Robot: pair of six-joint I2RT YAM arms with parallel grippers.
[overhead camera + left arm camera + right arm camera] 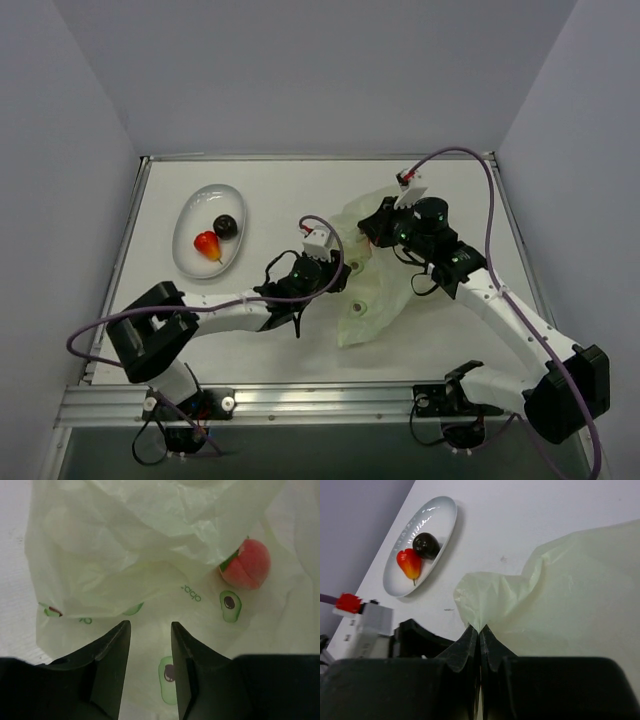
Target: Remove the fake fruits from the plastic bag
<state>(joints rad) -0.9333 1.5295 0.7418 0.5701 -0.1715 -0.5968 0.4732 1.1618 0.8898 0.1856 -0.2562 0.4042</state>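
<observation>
A pale green plastic bag point(380, 300) with avocado prints lies at centre right. My right gripper point(480, 629) is shut on the bag's upper film point(560, 590) and holds that edge raised; it shows in the top view point(372, 230). My left gripper point(150, 627) is open and empty at the bag's mouth point(343, 283), over the lower film point(125, 545). A red peach-like fake fruit point(246, 564) lies on the lower film, ahead and to the right of the left fingers, not touching them. It is partly hidden in the top view.
A white oval dish point(190, 207) at the back left holds a red-orange fruit point(207, 245) and a dark round one point(226, 226). The dish point(447, 510) and both pieces also show in the right wrist view. Grey walls enclose the table.
</observation>
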